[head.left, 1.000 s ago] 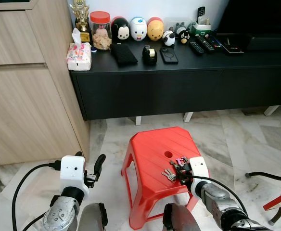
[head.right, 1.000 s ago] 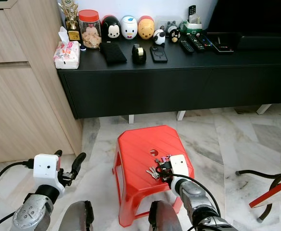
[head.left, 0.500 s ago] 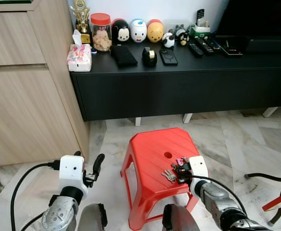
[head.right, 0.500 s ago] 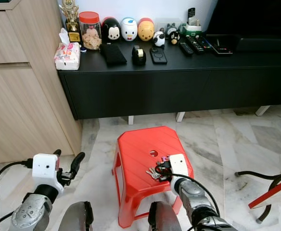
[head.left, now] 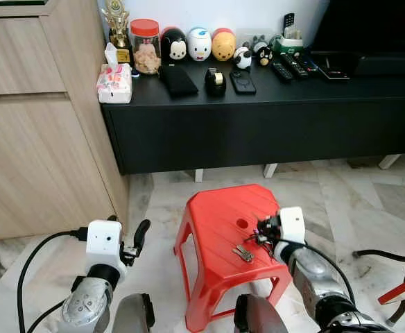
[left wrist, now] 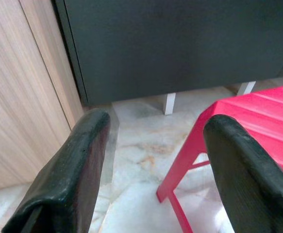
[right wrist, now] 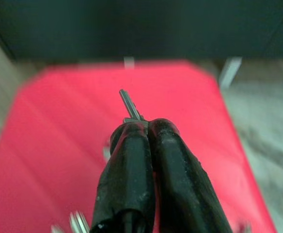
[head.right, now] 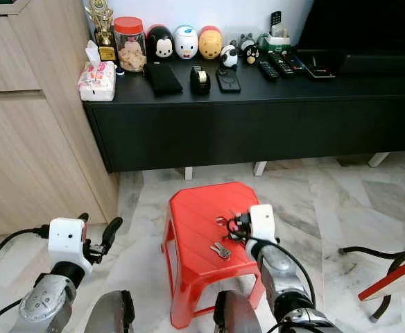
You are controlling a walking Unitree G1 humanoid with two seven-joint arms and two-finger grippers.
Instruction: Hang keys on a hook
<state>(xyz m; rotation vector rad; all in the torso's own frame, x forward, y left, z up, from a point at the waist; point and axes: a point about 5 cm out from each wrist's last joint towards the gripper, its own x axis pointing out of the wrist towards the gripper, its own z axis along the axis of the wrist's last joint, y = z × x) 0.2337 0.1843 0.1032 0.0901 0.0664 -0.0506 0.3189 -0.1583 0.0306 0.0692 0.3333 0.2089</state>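
The right gripper [head.left: 263, 229] hangs just above the red stool [head.left: 216, 222], its fingers [right wrist: 146, 160] pressed together on the keys [right wrist: 130, 108]: in the right wrist view a metal blade pokes out past the tips. More keys of the bunch trail down, and their lower ends look to rest on the stool top at [head.left: 243, 254], so the bunch is probably only partly off the seat. Gripping at the ring end makes sense, as it would leave the ring free to go over a hook, though no hook can be made out. The left gripper [head.left: 141, 232] rests low beside the wooden cabinet [head.left: 43, 139], its fingers [left wrist: 71, 170] spread wide with nothing between them, apparently idle. Behind the stool, the black counter [head.left: 258, 90] carries a red-lidded jar [head.left: 145, 44] that seems to hold biscuits or snacks, a tissue pack [head.left: 114, 82], a trophy [head.left: 118, 28], three round character figures [head.left: 199, 43], a tape dispenser [head.left: 216, 80] and several remotes [head.left: 296, 68]. A small holder [head.left: 290, 40] at the back has a remote standing upright in it.
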